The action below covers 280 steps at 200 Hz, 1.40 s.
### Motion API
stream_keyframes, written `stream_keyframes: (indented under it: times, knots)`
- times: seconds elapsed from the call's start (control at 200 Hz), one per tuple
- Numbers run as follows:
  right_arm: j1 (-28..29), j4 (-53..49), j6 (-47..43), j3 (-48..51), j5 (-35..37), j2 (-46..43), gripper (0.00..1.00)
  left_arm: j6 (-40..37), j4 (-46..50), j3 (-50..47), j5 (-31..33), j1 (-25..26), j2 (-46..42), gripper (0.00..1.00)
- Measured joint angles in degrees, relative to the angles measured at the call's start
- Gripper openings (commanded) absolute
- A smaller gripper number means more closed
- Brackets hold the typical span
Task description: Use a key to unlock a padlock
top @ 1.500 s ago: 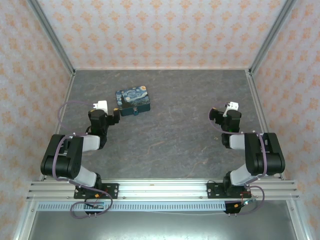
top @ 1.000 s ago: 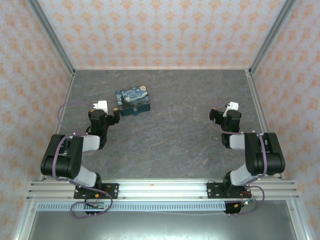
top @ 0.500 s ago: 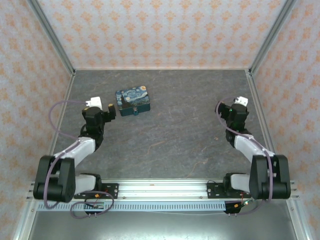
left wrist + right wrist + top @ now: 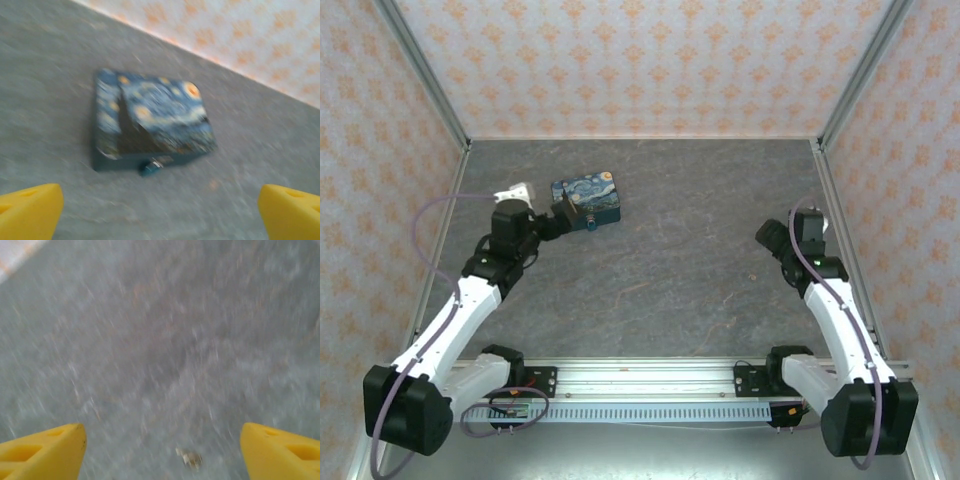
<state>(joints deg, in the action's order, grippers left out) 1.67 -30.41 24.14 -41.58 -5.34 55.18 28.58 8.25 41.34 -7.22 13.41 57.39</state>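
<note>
Left end effector (image 4: 560,222): jaws spread wide, nothing between them, just beside the near-left corner of the box; in its wrist view (image 4: 160,215) the yellow fingertips (image 4: 30,210) sit at opposite edges.
Box (image 4: 586,200) (image 4: 155,120): flat on the grey desk (image 4: 680,270), far left quarter, starry print up.
Padlock (image 4: 591,224) (image 4: 149,169): teal, against the box's near side.
Right end effector (image 4: 767,236) (image 4: 160,450): jaws wide apart, empty, over bare desk, well apart from the padlock.
</note>
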Motion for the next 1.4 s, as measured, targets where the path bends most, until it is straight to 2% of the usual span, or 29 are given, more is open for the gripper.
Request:
stream_keyframes:
  times: [0.15,0.375,0.536,0.641,1.186,1.401]
  knots:
    - [4.8,-8.2,2.5,0.1,-1.4,4.7,0.68,5.1,-0.9,-2.2,-1.5,5.9,1.5,1.0]
    - [5.4,-9.4,3.0,0.1,-3.7,14.3,0.55,7.8,-4.0,-2.2,-1.6,9.9,6.8,1.0]
    - [5.4,-9.1,3.0,-2.7,-4.1,22.4,0.45,8.1,-4.9,-1.4,-1.6,10.6,9.4,1.0]
    - [5.5,-8.0,3.7,-3.8,-4.1,25.4,0.42,8.1,-5.3,-0.8,-1.6,11.0,10.0,1.0]
    - [5.5,-4.6,5.2,-4.2,-1.9,31.6,0.31,8.1,-5.5,0.4,-1.6,11.4,10.3,1.0]
    - [5.5,-4.3,5.9,-4.2,-1.6,32.3,0.24,8.1,-5.2,1.0,-1.6,11.4,10.5,1.0]
